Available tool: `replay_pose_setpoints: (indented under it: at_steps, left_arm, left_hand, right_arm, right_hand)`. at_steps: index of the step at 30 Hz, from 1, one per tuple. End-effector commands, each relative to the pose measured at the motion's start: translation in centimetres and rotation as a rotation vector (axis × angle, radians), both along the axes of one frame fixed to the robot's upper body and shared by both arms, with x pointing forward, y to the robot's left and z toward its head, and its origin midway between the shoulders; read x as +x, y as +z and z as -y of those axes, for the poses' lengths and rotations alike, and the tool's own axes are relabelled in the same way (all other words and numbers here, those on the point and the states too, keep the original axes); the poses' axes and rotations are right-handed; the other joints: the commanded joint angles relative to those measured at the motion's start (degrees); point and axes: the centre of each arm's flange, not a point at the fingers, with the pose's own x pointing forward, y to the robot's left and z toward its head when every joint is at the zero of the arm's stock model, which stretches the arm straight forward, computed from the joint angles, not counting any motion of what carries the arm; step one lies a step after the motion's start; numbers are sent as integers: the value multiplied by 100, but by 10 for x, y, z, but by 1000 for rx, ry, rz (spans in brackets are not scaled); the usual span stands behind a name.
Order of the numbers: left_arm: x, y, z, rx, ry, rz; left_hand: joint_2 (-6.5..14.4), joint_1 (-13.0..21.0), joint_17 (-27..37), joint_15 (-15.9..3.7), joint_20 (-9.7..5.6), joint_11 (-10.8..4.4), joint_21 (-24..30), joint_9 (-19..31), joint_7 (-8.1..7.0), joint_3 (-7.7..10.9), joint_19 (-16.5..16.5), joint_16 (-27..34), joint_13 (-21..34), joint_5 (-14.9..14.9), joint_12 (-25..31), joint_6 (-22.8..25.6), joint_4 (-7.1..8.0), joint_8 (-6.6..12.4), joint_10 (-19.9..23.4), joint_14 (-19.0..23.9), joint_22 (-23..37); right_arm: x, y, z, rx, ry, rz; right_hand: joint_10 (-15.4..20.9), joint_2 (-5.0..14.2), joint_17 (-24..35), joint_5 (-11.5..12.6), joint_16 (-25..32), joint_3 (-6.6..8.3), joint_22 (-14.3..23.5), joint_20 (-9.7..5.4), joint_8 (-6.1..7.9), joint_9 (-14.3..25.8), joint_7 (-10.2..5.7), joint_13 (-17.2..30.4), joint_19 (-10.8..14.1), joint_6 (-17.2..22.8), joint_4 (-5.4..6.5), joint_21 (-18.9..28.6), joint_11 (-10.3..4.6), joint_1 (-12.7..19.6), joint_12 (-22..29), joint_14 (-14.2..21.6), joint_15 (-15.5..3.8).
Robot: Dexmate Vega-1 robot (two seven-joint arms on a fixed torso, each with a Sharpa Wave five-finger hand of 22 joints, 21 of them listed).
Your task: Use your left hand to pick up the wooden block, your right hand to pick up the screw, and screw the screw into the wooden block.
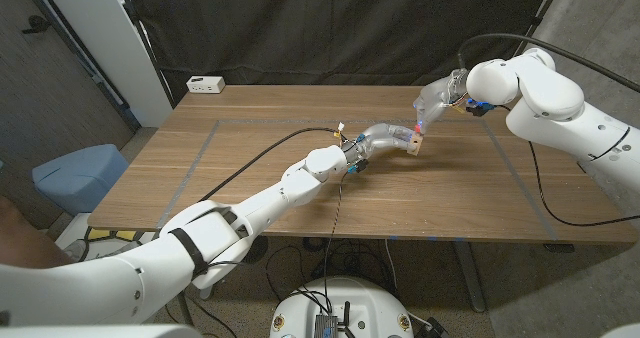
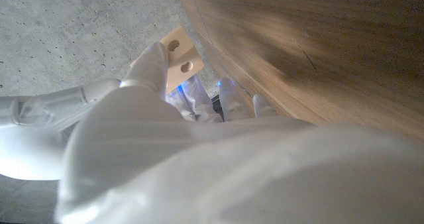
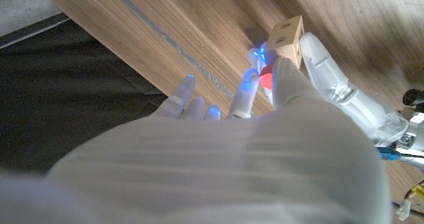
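Observation:
My left hand [image 1: 378,138] holds the pale wooden block [image 1: 413,144] just above the middle of the table. In the left wrist view the block [image 2: 179,50] shows two round holes, with my left hand [image 2: 159,131] gripping it from below. My right hand [image 1: 438,100] reaches down to the block from the far right and pinches the red-headed screw [image 1: 419,128] at the block's top. In the right wrist view the screw [image 3: 266,79] sits between my right hand's fingertips [image 3: 283,75], right against the block [image 3: 289,38]. My left hand [image 3: 334,78] shows there behind the block.
A white power strip [image 1: 205,83] lies at the table's far left corner. A black cable [image 1: 262,158] runs along my left arm across the wooden table [image 1: 480,193]. Tape lines mark the tabletop. A blue bin [image 1: 78,174] stands on the floor to the left.

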Motion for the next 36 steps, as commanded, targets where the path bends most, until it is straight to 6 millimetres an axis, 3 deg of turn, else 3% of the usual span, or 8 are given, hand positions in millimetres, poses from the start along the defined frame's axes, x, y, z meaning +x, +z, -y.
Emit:
replay_pose_setpoints:
  at_steps: [1, 7, 17, 36]
  left_arm:
    - [2, 1, 0, 1, -3, -1]
    - [3, 2, 1, 1, -4, -3]
    - [4, 2, 3, 4, -7, -4]
    - [5, 2, 5, 9, -7, -5]
  left_hand:
    - [205, -151, 15, -422, 1, 6, 40, 99, -18, 144, 30, 3, 27, 17, 61, 232, 103, 45, 31, 41, 32]
    - [190, -159, 11, -426, -4, 5, 40, 99, -33, 141, 31, -3, 26, 15, 66, 235, 100, 44, 43, 35, 32]
    - [200, -166, 15, -429, 1, 4, 40, 99, -33, 145, 33, 2, 25, 16, 65, 240, 103, 44, 40, 43, 32]
    - [212, -161, 22, -424, 12, 6, 39, 99, -26, 148, 32, 3, 25, 15, 67, 210, 98, 26, 41, 28, 32]
  right_arm:
    - [-3, 4, 0, -15, -6, 4]
    - [-5, 7, -1, -29, -5, 6]
    - [-6, 10, -1, -58, 10, 6]
    - [-8, 9, 3, -99, 76, 38]
  right_hand:
    - [-52, -57, 18, -29, -26, 46, 20, -45, -57, 11, -23, 19, -16, -140, -4, -6, -4, 35, -29, -23, -246]
    - [-156, -80, 24, -37, -55, 42, 21, 19, -127, 5, -103, 22, -84, -335, 20, -27, -19, -9, -65, -94, -205]
    - [-364, -197, 24, -46, -103, 35, 29, 287, -277, 33, -451, 30, -249, -820, 5, -48, -94, -36, -97, -241, -163]
    - [-478, -316, 19, -39, -124, 18, 35, 397, -342, 65, -546, 36, -318, -1073, -24, -35, -163, -14, -97, -346, -189]
